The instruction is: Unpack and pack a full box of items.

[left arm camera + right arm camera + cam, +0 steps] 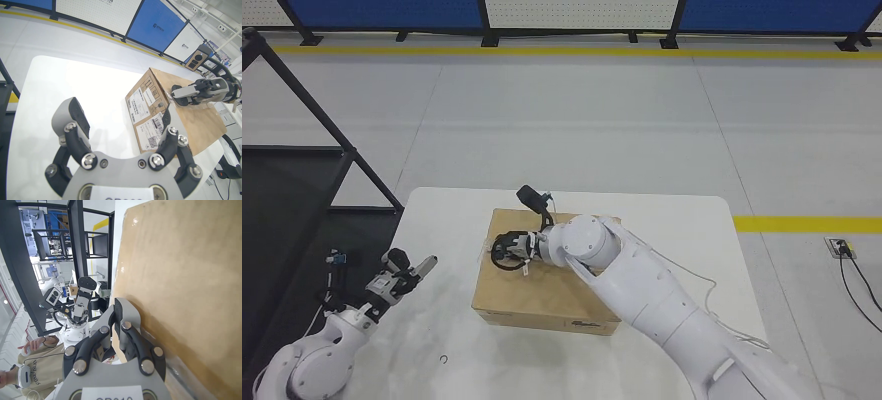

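Observation:
A closed cardboard box (542, 295) lies on the white table (442, 215); labels cover its side (143, 113). My right gripper (500, 247) rests on the box top at the edge nearest the left arm. Its fingers are shut (117, 307) on the crinkled end of clear tape (168, 97) that runs along the lid. My left gripper (121, 108) hangs open and empty above the bare table, short of the box's labelled side; in the top view it is at the table's left edge (412, 272).
A black metal rack (292, 200) stands beside the table on the left. A small hook-shaped bit (443, 359) lies near the table's front edge. Bare tabletop surrounds the box (196, 121) on the left and front.

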{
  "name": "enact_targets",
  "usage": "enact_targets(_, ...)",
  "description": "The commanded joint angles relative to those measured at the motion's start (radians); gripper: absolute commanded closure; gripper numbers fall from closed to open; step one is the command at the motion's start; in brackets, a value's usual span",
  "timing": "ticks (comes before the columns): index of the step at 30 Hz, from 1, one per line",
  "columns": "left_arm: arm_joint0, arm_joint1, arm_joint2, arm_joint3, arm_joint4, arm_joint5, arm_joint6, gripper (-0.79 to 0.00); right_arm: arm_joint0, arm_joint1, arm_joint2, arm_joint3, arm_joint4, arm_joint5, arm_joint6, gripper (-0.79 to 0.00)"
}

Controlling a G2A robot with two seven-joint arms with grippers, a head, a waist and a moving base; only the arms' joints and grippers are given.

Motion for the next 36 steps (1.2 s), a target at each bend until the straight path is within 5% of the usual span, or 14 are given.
enact_targets(1,-0.008,0.001,0.004,0.001,0.002,0.0,-0.003,-0.785,-0.011,0.015,0.016,-0.024,-0.032,0.015,0.009,0.0)
enact_targets(21,-0.067,0.003,0.062,-0.015,0.047,-0.001,-0.027,-0.785,-0.323,0.211,0.319,-0.543,-0.347,0.25,0.106,0.0)
enact_targets(36,-0.051,0.007,0.055,-0.061,0.063,0.004,-0.008,-0.785,-0.452,0.286,0.513,-0.677,-0.458,0.34,0.197,0.0)
